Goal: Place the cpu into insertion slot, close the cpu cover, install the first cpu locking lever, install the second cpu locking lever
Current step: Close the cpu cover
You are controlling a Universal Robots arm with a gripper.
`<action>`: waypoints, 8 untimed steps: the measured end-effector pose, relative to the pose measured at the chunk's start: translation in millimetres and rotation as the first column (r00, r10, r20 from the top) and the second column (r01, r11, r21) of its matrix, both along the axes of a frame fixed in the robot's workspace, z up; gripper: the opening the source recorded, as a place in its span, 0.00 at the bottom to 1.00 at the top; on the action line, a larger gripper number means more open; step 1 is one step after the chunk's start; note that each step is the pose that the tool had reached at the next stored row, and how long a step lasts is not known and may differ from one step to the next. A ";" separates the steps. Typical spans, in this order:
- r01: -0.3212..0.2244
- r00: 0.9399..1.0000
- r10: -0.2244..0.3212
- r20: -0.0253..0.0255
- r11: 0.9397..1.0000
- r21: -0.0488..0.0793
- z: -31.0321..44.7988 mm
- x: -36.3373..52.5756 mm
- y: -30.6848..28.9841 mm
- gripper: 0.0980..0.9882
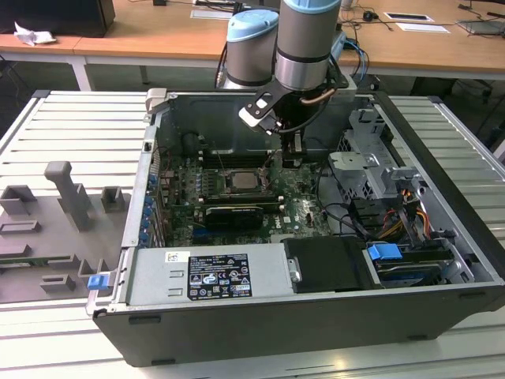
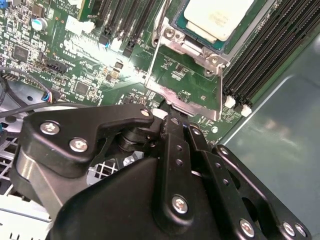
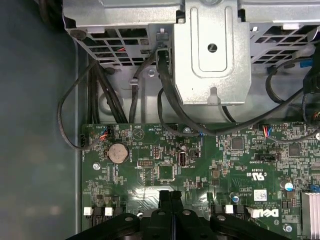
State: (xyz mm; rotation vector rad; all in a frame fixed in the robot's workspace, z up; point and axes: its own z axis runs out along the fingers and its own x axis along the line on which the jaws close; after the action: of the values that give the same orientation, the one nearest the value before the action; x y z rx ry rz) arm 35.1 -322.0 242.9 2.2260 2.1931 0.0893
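Black end effector point(image 2: 172, 119), fingers drawn together, at the raised thin silver cpu cover point(image 2: 185, 100) edge — pale silver-grey square cpu point(image 2: 217, 17) beyond.

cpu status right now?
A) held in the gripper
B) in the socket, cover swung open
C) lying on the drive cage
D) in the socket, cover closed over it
B: in the second wrist view the cpu sits in the insertion slot, and the cpu cover is swung off it, with board showing through its window.
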 end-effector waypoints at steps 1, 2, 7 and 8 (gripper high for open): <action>0.000 1.000 0.000 0.000 1.000 0.000 0.0 -0.3 0.0 0.01; 0.000 1.000 0.000 0.000 1.000 0.000 0.0 -0.5 0.0 0.01; 0.000 1.000 0.000 0.000 1.000 0.000 0.0 -0.8 0.0 0.01; 0.000 1.000 0.000 0.000 1.000 0.000 0.0 -2.7 0.0 0.01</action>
State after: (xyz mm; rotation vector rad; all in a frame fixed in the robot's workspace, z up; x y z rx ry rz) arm 32.5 -321.9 242.9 2.2258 2.1932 0.0896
